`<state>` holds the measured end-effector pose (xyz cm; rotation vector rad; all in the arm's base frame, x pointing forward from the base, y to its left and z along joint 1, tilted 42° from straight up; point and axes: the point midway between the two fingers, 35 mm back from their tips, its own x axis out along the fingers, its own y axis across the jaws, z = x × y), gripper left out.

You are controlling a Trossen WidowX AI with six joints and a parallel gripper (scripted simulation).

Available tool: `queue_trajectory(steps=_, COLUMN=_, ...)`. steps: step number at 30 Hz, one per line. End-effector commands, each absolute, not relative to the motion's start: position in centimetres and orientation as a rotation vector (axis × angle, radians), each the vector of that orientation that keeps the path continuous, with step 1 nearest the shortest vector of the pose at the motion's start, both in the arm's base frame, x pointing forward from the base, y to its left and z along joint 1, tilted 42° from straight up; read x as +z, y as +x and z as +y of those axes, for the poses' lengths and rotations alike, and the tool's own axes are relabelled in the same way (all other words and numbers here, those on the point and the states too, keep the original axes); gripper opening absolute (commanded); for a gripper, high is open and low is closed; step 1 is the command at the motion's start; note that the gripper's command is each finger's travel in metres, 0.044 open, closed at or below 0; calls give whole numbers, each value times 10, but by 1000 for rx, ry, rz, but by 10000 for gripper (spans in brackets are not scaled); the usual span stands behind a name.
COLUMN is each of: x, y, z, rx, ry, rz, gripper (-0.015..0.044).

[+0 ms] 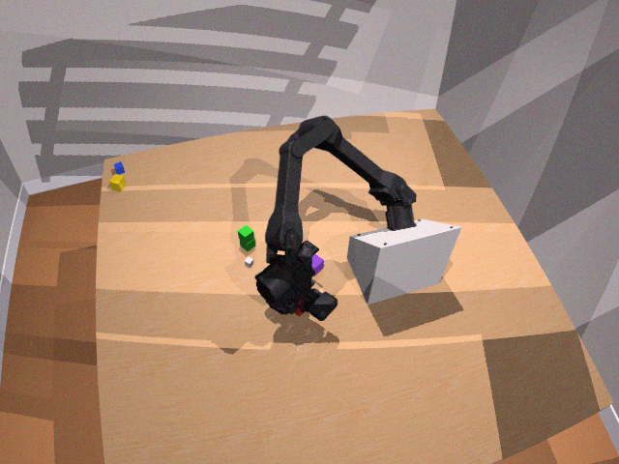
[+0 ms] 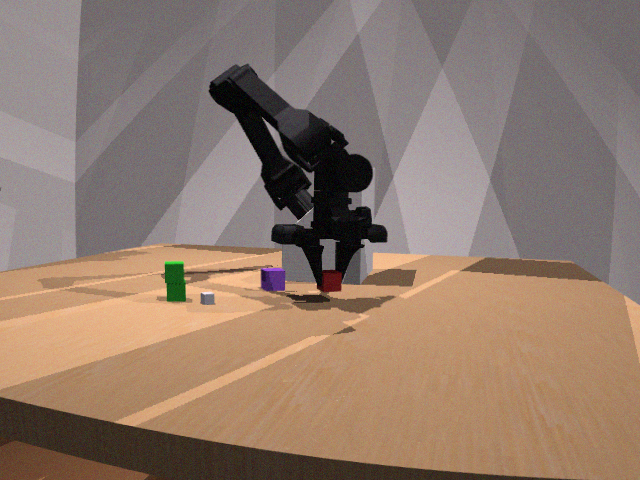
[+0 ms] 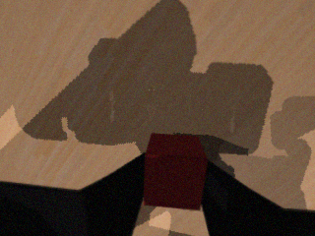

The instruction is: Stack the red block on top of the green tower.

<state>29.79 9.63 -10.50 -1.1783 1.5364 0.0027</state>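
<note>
Nearby, claw (image 2: 329,283) pinches red block (image 2: 329,280), with purple cube (image 2: 272,279) and green tower (image 2: 175,281) standing apart.

Nothing to read anywhere I look: no lettering, label, brand, number or sign. The coloured blocks show plain faces, the worktop (image 2: 465,361) shows only wood grain, and the walls carry nothing but shadow and light.

Matt wood-grain table (image 2: 465,361) (smooth)
</note>
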Motion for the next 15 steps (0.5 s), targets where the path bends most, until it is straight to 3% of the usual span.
queue_trajectory(steps=1, x=-89, y=297, z=112, rx=6, ry=-1170, rz=1525, gripper=0)
queue_trajectory(steps=15, x=-37, y=286, z=158, rx=8, ry=-1168, rz=1526, gripper=0)
